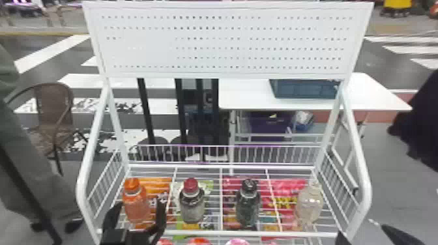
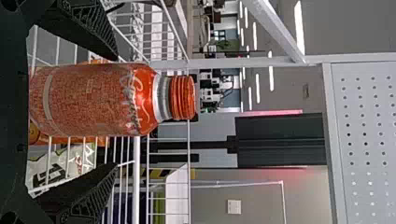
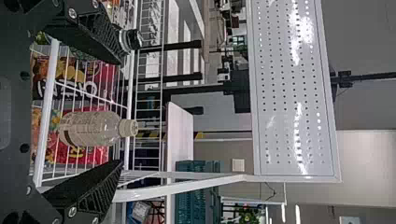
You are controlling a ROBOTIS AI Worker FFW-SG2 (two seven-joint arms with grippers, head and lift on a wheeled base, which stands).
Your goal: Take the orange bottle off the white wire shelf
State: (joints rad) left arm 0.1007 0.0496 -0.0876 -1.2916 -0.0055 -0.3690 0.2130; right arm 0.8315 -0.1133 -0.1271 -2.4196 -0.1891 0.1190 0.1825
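Note:
In the head view my left gripper (image 1: 136,217) stands open at the shelf's front left, its fingers on either side of the orange bottle (image 1: 136,202). The bottle is upright on the white wire shelf (image 1: 221,195). From the left wrist, the orange bottle (image 2: 98,99) lies between the spread fingers of the left gripper (image 2: 114,112), with a gap on each side. My right gripper (image 1: 365,233) is at the shelf's front right corner in the head view; in its wrist view the right gripper (image 3: 122,112) is open, a clear bottle (image 3: 93,128) farther off between its fingers.
On the shelf, a red-capped bottle (image 1: 191,201), a black-capped bottle (image 1: 248,202) and a clear bottle (image 1: 309,203) stand to the right of the orange one. Snack bags (image 1: 286,192) show beneath the wires. White side posts (image 1: 89,156) flank the shelf; a perforated panel (image 1: 225,42) rises behind.

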